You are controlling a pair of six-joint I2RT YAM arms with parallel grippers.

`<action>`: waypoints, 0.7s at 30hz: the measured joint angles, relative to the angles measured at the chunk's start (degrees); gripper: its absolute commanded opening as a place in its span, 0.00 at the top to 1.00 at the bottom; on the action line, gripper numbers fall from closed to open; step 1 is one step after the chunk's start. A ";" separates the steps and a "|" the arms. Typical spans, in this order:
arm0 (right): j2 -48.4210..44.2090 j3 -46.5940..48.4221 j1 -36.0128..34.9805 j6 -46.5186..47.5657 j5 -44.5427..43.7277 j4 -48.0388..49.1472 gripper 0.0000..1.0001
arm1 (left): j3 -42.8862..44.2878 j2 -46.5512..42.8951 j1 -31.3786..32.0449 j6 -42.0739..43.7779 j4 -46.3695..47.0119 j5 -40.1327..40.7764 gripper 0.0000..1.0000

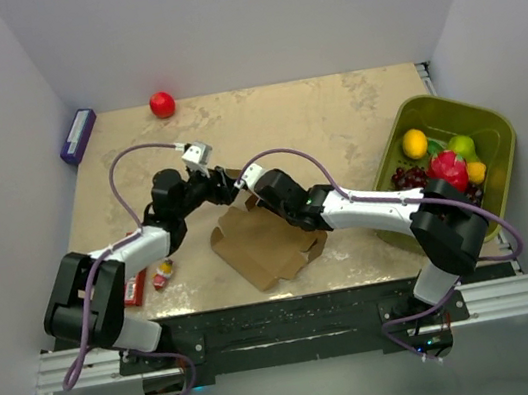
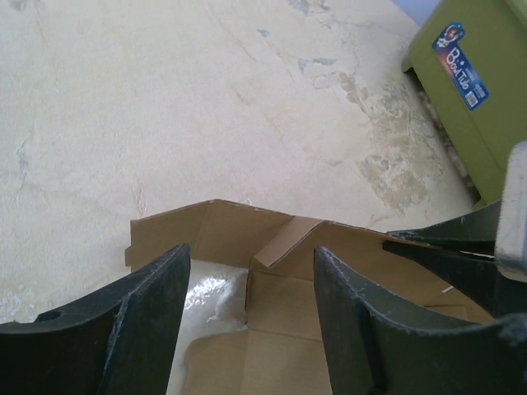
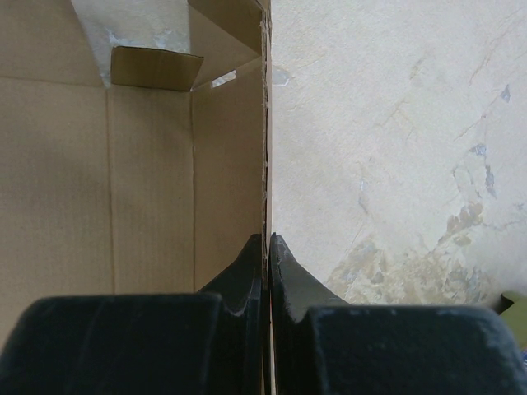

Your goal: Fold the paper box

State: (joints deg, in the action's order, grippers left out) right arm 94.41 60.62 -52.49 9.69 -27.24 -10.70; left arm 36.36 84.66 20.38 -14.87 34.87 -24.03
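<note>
The paper box (image 1: 262, 243), plain brown cardboard, lies partly folded near the table's front middle, with some walls raised. My right gripper (image 1: 252, 199) is at its far edge. In the right wrist view the gripper (image 3: 268, 237) is shut on a thin upright wall of the box (image 3: 123, 164). My left gripper (image 1: 229, 185) reaches the box's far left corner. In the left wrist view this gripper (image 2: 251, 249) is open, its fingers apart over the box (image 2: 214, 230), where a small flap leans inward. The right gripper's dark fingers (image 2: 445, 239) show at that view's right edge.
A green tub (image 1: 478, 111) of toy fruit stands at the right, also the tub (image 2: 478, 82) in the left wrist view. A red ball (image 1: 162, 104) and a purple box (image 1: 77, 135) sit at the back left. A red pack (image 1: 135, 288) lies by the left arm.
</note>
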 measured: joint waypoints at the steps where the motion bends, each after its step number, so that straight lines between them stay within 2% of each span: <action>1: 0.00 0.00 -0.02 0.02 0.00 0.00 0.98 | 0.00 0.11 0.00 0.39 0.61 -0.59 0.35; 6: 0.00 0.00 -0.02 0.04 0.07 -0.02 0.98 | 0.07 2.29 0.00 1.81 3.17 -3.82 0.38; 16: -0.11 0.00 -0.09 0.07 0.39 -0.07 0.98 | 1.90 7.87 0.44 4.70 3.65 -8.31 0.36; 20: -0.11 0.00 -0.13 0.11 0.42 -0.07 0.98 | 3.76 9.07 0.81 5.51 4.20 -9.38 0.42; 21: -0.11 0.00 -0.13 0.13 0.42 -0.07 0.98 | 4.09 9.33 0.96 5.68 4.50 -9.73 0.46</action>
State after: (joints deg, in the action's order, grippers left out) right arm 94.30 60.62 -52.62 9.82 -26.83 -10.76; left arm 40.45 94.00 21.34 -9.19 39.38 -33.76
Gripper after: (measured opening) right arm 0.047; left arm 0.610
